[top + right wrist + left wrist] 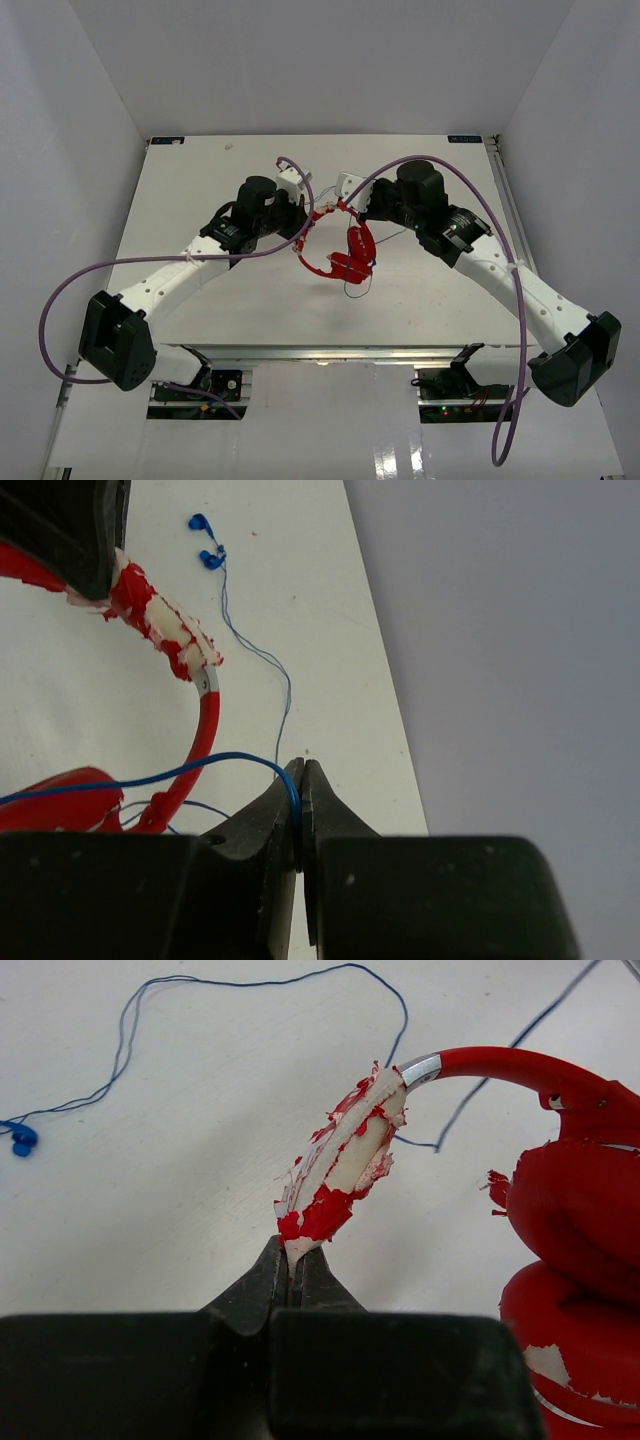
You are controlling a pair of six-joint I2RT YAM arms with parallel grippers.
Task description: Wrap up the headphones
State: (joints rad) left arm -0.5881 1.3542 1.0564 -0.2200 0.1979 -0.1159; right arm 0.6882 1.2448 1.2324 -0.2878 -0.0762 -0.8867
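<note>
Left end effector [296,1263] clamps flaking headband [350,1150] of headphones [575,1200]; right end effector [300,792] pinches cable [230,755]. The thin cable may slip out if tugged.

**Worn red headphones [575,1260] held above a matt white table [150,1210]**

The ear cups [570,1190] are smooth red, flaking in patches. The headband [345,1160] has a red skin peeled back to rough cream padding, next to a shiny metal strip [421,1070]. The cable [260,979] is thin, smooth and blue.
</note>
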